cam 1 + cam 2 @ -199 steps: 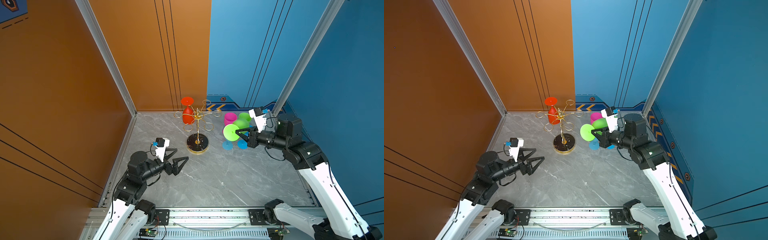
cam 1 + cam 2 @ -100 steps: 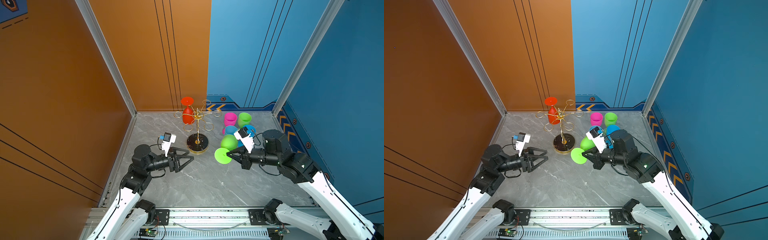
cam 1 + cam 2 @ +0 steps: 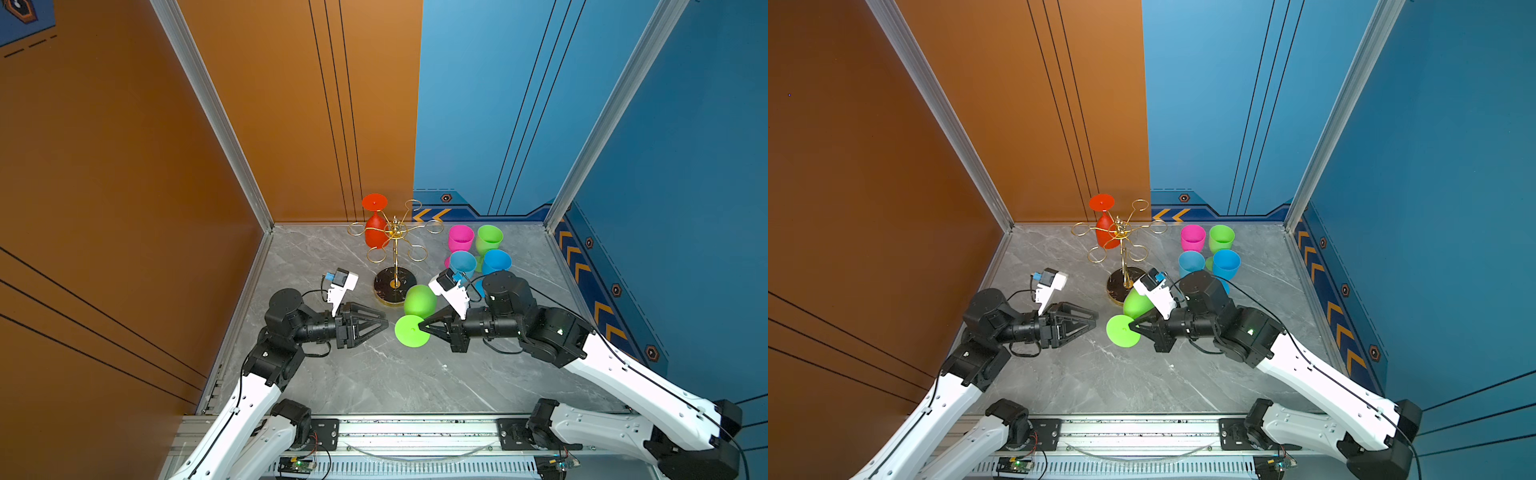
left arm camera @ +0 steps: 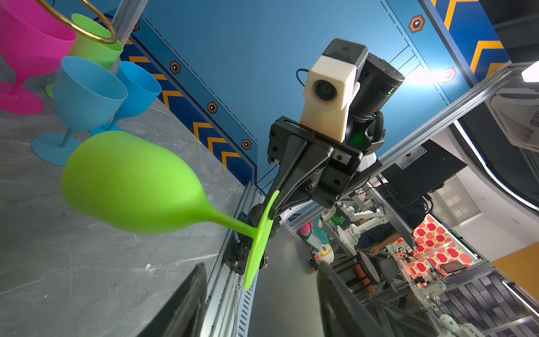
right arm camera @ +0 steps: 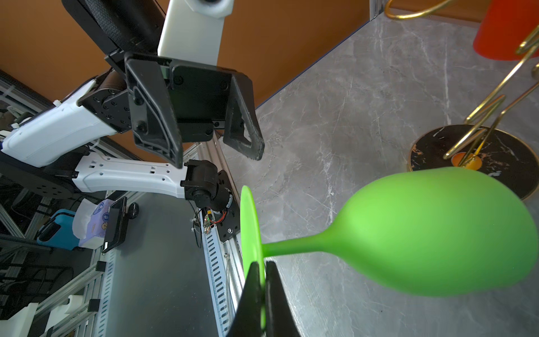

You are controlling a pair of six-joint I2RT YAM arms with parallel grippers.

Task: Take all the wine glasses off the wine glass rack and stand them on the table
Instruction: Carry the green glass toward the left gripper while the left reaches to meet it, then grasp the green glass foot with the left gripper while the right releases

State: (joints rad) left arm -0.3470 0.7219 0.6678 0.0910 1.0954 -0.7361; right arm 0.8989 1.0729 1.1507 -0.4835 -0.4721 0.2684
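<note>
In right wrist view: fingers (image 5: 278, 303) pinch glass (image 5: 437, 233) foot.

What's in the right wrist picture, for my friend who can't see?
The right pincer pinches the flat foot of a green wine glass, holding it sideways. The left pincer faces it, open and empty. Beyond are the gold wine glass rack and a red glass.

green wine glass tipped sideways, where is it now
In both top views the green wine glass is sideways mid-table, foot pinched in the jaws of the right gripper, bowl beside the wine glass rack.
</note>
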